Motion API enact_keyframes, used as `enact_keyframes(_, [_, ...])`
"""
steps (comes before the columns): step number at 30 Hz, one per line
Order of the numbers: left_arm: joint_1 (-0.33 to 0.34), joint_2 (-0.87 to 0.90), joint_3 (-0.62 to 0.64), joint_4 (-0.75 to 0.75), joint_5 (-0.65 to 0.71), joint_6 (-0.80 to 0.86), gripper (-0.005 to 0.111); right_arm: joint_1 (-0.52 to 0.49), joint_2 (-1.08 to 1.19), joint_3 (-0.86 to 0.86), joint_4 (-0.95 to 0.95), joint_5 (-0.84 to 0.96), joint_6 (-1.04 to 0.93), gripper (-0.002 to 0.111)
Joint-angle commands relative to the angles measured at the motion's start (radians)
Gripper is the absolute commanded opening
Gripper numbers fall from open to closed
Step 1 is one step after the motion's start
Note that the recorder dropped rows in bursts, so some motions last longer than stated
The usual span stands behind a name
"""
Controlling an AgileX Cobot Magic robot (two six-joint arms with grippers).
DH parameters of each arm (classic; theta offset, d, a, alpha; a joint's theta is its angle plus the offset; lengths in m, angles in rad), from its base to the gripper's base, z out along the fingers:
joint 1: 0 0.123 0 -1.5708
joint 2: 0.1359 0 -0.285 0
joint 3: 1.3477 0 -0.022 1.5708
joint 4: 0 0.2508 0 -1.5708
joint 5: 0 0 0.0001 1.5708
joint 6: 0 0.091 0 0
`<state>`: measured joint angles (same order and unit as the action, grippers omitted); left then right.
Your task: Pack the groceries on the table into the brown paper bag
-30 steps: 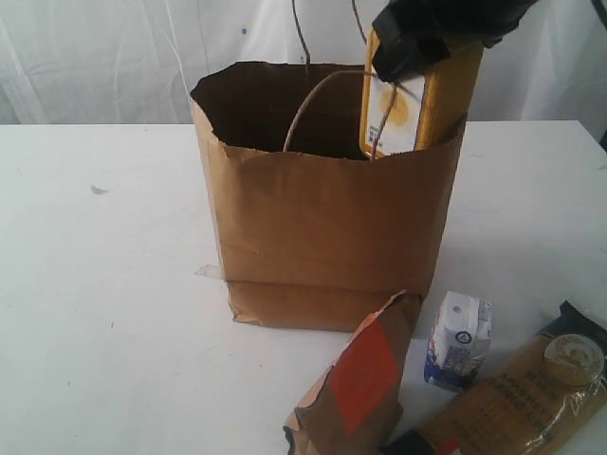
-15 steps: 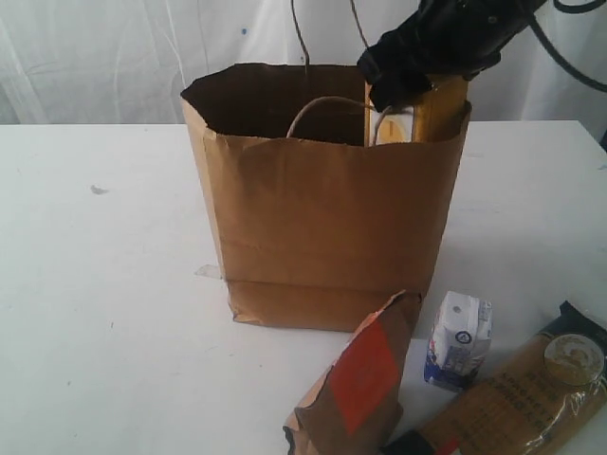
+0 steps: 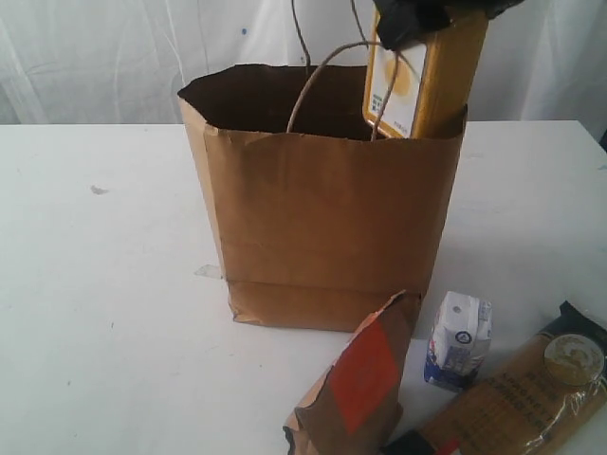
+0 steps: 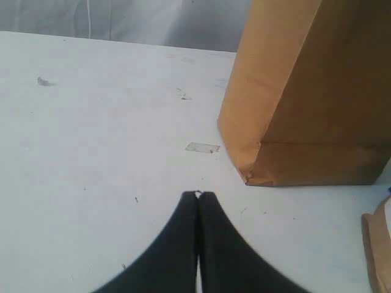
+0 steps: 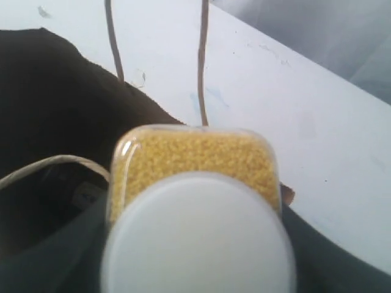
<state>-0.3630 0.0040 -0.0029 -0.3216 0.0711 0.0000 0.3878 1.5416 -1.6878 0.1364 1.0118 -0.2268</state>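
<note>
The right claw [image 3: 432, 21] pinches the yellow white-capped bottle [image 3: 438, 85] upright, its base inside the brown paper bag [image 3: 322, 227] straight below, at the right side. The left claw [image 4: 198, 195] is pressed together.

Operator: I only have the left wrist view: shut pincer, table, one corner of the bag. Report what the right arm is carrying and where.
Observer: The right pincer grips the yellow white-capped bottle by its cap end, upright over the right end of the brown paper bag, at its open mouth.
Operator: Name what sits in front of the bag.
Observer: A brown pouch, a small white-blue carton and a spaghetti packet, all near the bag's front right corner.
</note>
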Motion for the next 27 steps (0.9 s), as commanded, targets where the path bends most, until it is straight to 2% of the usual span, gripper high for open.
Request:
enact_keyframes(1, [0.003,-0.004,0.003,-0.009,0.006,0.0,0.0,0.0,-0.037,-0.016,0.009,-0.028,0.004,0.0])
enact_keyframes(18, [0.003,-0.004,0.003,-0.009,0.006,0.0,0.0,0.0,-0.123,-0.02,0.017,-0.032,-0.004,0.0])
enact_keyframes(27, [0.003,-0.004,0.003,-0.009,0.006,0.0,0.0,0.0,-0.062,-0.02,0.019,-0.015,-0.004,0.0])
